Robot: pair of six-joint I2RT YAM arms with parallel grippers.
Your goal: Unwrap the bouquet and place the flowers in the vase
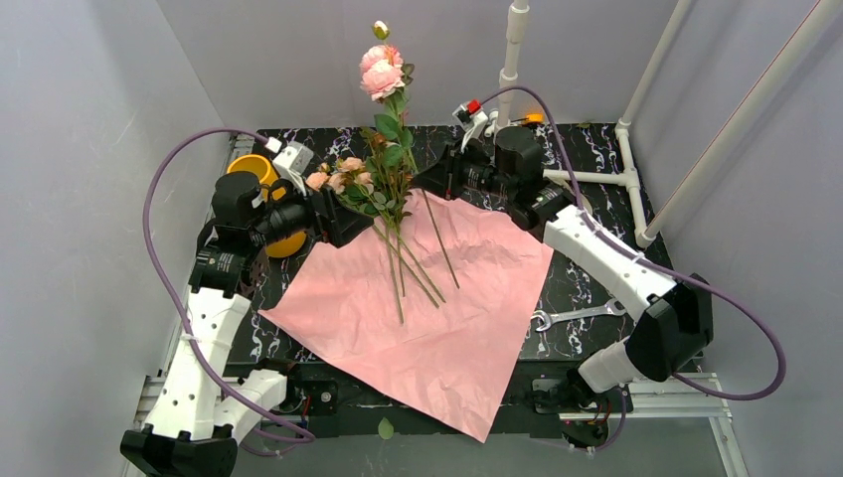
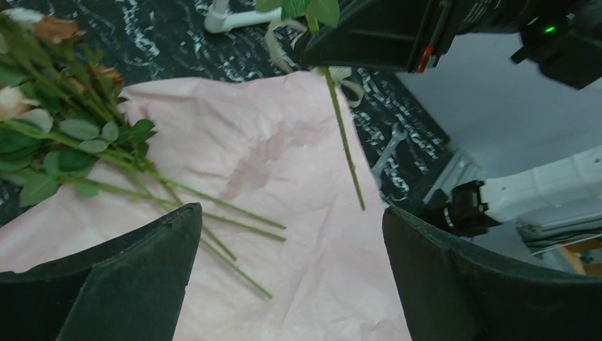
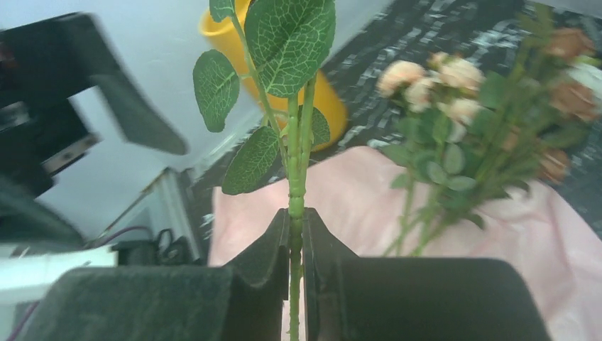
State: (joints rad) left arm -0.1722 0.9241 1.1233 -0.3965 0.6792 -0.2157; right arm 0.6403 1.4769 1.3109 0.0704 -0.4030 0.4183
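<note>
The crinkled pink paper (image 1: 427, 318) lies unfolded on the dark marbled table (image 1: 577, 278), one corner hanging over the near edge; a wrench (image 1: 582, 316) lies just to the right of it. On the paper's far left part rest the flowers (image 1: 373, 194), with peach, cream and brown heads and thin green stems fanned out. Above the paper's far edge the right claw (image 3: 297, 234) is clamped on the stem of an upright pink rose (image 1: 382, 75). The left claw (image 2: 291, 270) hangs there with its fingers wide apart. The mustard-yellow vase (image 1: 249, 164) stands beyond the paper's left corner, its inside hidden by the left arm. The left wrist view shows the beige ribbon (image 2: 348, 78).
</note>
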